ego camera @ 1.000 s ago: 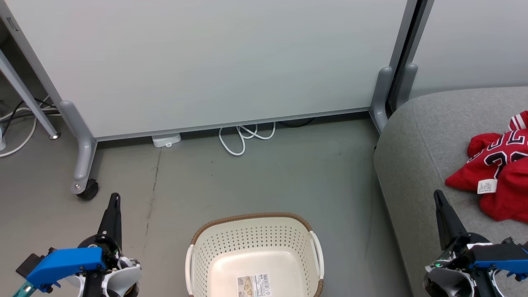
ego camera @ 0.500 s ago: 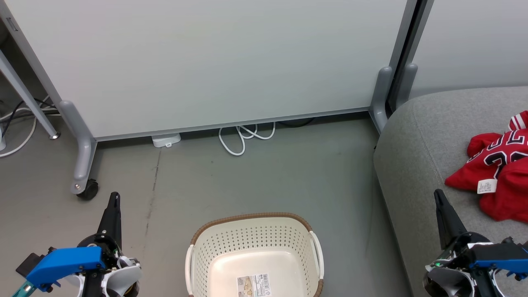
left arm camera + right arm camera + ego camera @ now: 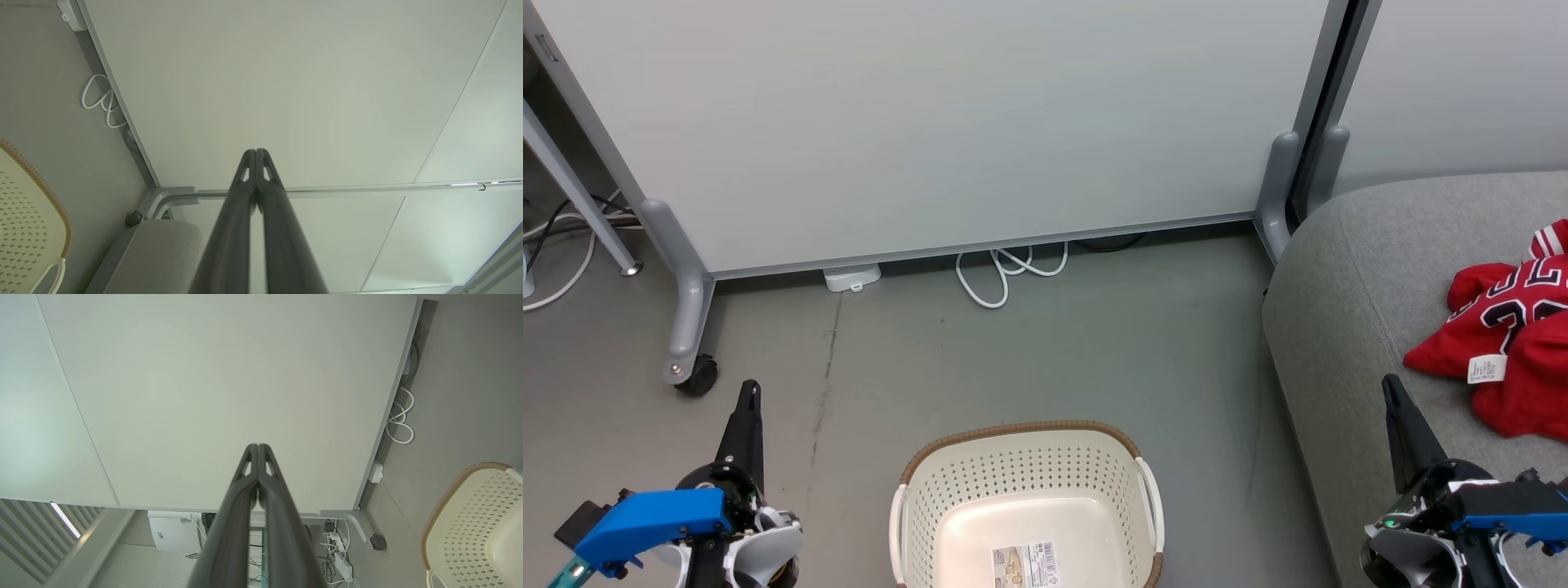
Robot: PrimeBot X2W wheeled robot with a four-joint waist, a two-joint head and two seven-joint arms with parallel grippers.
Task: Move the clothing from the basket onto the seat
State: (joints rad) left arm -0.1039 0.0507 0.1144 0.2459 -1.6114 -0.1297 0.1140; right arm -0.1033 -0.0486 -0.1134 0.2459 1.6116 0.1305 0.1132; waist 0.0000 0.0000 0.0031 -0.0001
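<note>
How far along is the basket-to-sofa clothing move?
Done: the basket holds only its label sticker, and the red clothing lies heaped on the grey sofa, partly cut off by the frame edge. In hand: nothing; the left hand and right hand are both shut and empty. Left: nothing visible to move.

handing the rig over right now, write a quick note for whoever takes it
Left gripper: shut, holding nothing, above the floor left of the basket.
Right gripper: shut, holding nothing, by the sofa's near edge.
Oval cream perforated plastic basket with brown rim: on the floor; no clothing in the part in view, just a label sticker on its bottom.
Red sports clothing with white trim: crumpled on the large grey fabric sofa.
Done: clothing is on the seat.
Left: seemingly nothing; the basket's near end is out of frame, so check it.
</note>
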